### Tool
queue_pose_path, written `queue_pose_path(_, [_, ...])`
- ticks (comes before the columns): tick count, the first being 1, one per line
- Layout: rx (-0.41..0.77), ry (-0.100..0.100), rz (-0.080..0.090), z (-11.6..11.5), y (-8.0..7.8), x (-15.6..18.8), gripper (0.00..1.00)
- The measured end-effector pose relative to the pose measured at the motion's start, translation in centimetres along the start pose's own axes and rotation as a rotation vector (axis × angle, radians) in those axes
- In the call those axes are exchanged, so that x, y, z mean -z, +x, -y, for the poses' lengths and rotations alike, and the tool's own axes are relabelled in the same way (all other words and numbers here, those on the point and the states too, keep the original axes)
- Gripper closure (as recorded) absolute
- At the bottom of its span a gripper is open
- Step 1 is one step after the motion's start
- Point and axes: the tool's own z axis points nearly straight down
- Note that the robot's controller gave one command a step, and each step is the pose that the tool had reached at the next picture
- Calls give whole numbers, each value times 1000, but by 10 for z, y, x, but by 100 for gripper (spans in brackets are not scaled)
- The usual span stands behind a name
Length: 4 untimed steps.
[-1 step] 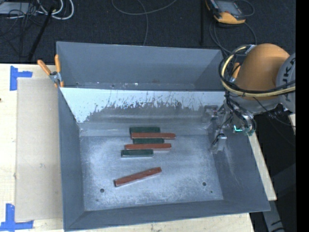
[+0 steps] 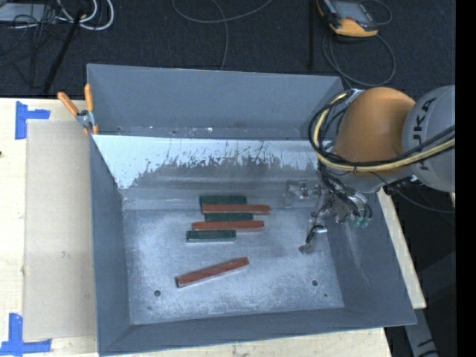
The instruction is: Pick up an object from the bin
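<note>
Likely candidate for the pick, as a guess only: the red-brown bar [image 2: 227, 226] in the group of flat bars near the middle of the bin [image 2: 108, 222] floor. Lies flat, long axis almost left to right in the view, right end turned toward the claw [image 2: 313, 238].

Just behind it, a dark green bar, then a second red-brown bar [image 2: 236, 209], reaching a little further to the right, and a dark green bar [image 2: 222, 198] at the back of the group. Just in front, a shorter dark green bar [image 2: 211, 235]. All packed close, side by side and nearly parallel; touching or not, hard to say. Apart from the group, toward the front of the floor, a lone red-brown bar [image 2: 213, 271], slightly slanted.

To the right of the group, over bare floor and clear of every bar: the claw. Released or clenched, cannot tell. Nothing visibly carried. Above it, the orange cover [image 2: 372, 129] and cables of the arm.

For the coming move, probably: travel left along the line of the bars' long axis, then close across the narrow width and not along the length.
</note>
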Motion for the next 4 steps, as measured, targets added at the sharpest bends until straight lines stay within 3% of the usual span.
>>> queue_pose_path(1, [206, 2, 4, -77, -3, -70, 0])
queue_pose_path(2, [54, 3, 2, -118, 49, -70, 0])
queue_pose_path(3, [136, 1, 8, -193, 70, -70, 0])
queue_pose_path(4, [133, 3, 2, -190, 71, -71, 100])
